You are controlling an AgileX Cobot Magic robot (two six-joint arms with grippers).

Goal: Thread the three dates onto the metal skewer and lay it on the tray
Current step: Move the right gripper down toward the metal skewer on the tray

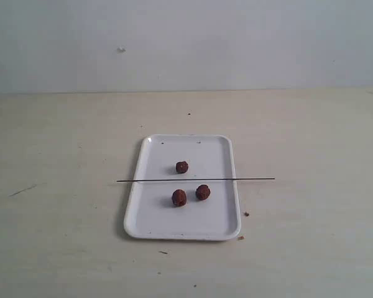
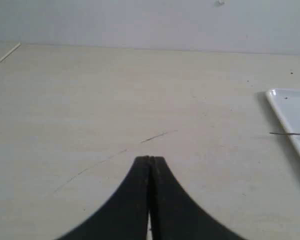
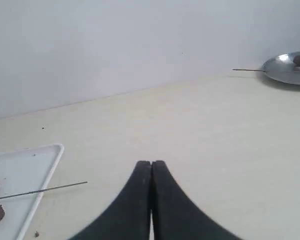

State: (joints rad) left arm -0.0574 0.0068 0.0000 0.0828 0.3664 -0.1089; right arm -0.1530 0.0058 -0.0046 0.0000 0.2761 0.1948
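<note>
Both my left tool [image 2: 150,159] and right tool [image 3: 151,163] are pinched shut and empty, so I should open one and take the metal skewer [image 1: 196,180], lying across the side rims of the tray [image 1: 202,220] between the three dates [image 1: 182,167], by an overhanging end.

The left hand [image 2: 150,160] and the right hand [image 3: 151,164] are formed of matte black fingers [image 2: 132,200], flared at the base and tapered to blunt tips.

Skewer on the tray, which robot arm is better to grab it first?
Probably the right. The skewer sticks out farther past the tray on that side, giving the right gripper a free end to pinch. It and the left gripper are both shut, holding nothing.
</note>
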